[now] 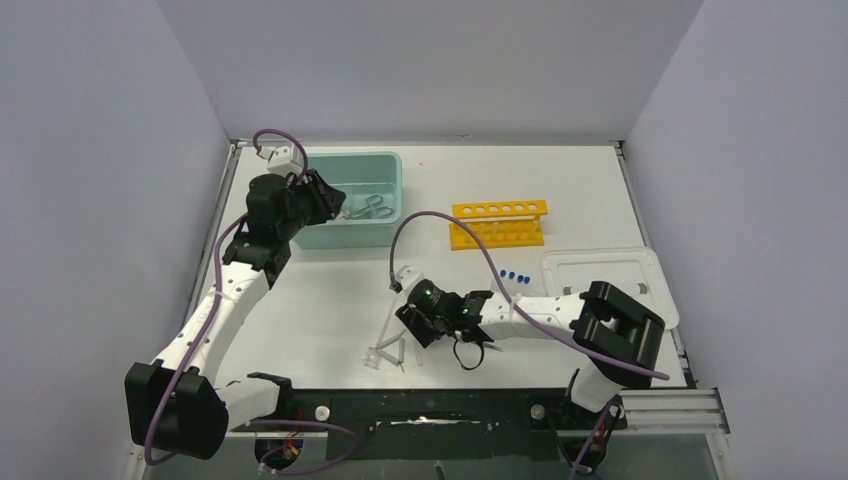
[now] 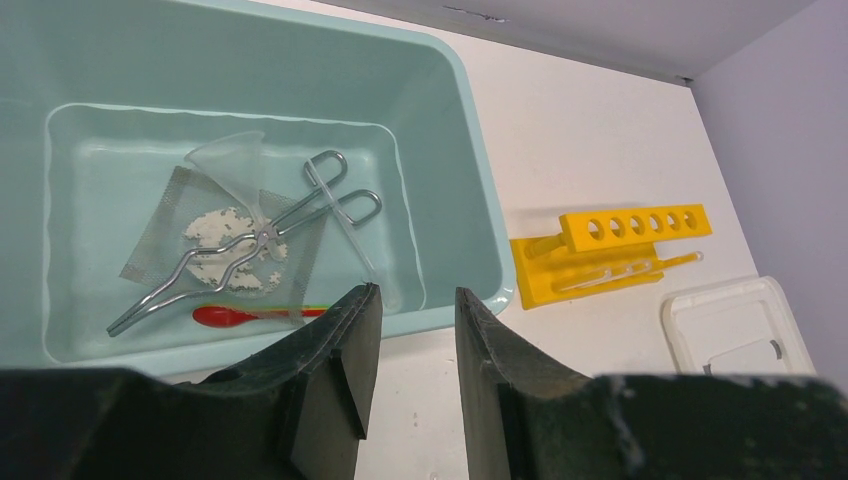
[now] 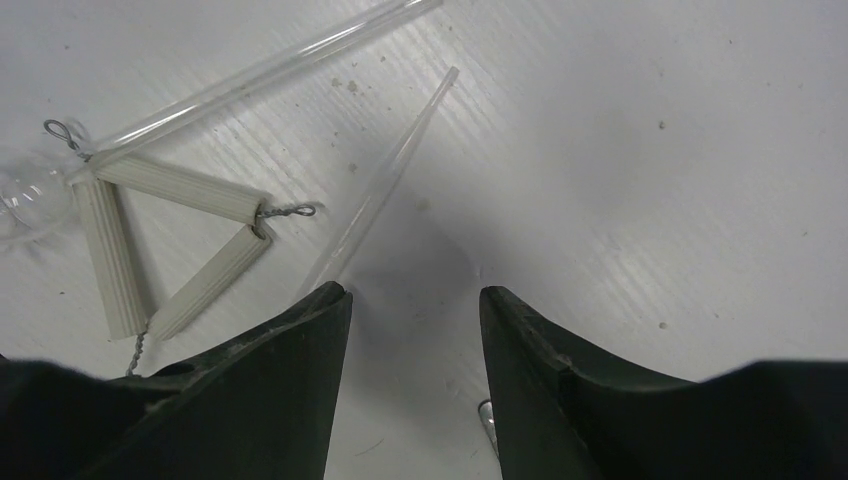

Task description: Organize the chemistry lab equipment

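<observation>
No legible text anywhere, no labels, brands, numbers or signs readable, tub and rack plain

The left arm (image 1: 215,310) stretches far forward along its own side. Its wrist is bent so that the left gripper (image 2: 412,300) points to the right and slightly down, and its two dark fingers (image 2: 340,340) stand a narrow gap apart with nothing between them. The right arm (image 1: 522,308) is folded low with its forearm running crosswise toward the middle, and the right gripper (image 3: 415,300) hangs close over the table (image 3: 650,150), fingers parted wider, only bare surface showing in the gap between their tips.
</observation>
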